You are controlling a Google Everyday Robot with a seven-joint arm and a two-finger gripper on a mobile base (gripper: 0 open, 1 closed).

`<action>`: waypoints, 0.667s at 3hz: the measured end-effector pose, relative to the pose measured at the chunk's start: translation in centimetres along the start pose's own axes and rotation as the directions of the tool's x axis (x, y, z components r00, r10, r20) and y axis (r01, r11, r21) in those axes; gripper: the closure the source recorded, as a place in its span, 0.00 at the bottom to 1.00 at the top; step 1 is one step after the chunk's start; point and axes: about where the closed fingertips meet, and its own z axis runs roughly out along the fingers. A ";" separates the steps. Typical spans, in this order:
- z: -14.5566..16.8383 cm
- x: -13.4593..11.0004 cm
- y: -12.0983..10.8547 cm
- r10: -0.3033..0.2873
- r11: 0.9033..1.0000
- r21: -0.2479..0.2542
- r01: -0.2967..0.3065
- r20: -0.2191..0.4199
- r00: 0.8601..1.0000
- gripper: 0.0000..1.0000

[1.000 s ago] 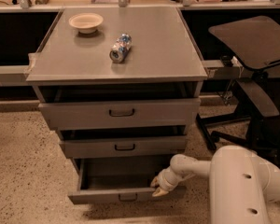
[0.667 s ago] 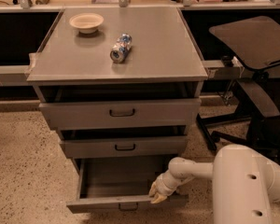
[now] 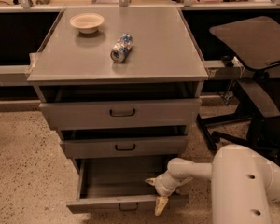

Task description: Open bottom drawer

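Note:
The bottom drawer point(image 3: 113, 183) is the lowest of three grey drawers and stands pulled well out, showing its shallow grey tray. Its short front has a small dark pull handle point(image 3: 128, 206) at the centre. My gripper point(image 3: 156, 193) is at the right end of that front. Its pale fingers are spread: one fingertip point(image 3: 150, 181) points into the tray and the other point(image 3: 160, 206) hangs over the outside of the front, with the front's top edge between them. My white arm point(image 3: 242, 185) reaches in from the lower right.
The middle drawer point(image 3: 125, 147) and top drawer point(image 3: 121, 112) are slightly ajar above. A bowl point(image 3: 87, 22) and a lying can point(image 3: 121, 48) sit on the cabinet top. A dark chair point(image 3: 252, 69) stands to the right. Speckled floor lies to the left.
The bottom drawer has slid further out toward the camera, and my gripper has moved with its front edge, downward in the view. The other drawers and the objects on top have not moved.

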 end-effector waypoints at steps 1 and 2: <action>1.2 0.5 0.2 0.023 0.999 -0.037 -0.021 0.032 0.999 0.00; 3.4 0.4 2.2 0.050 0.993 -0.111 -0.044 0.053 0.997 0.10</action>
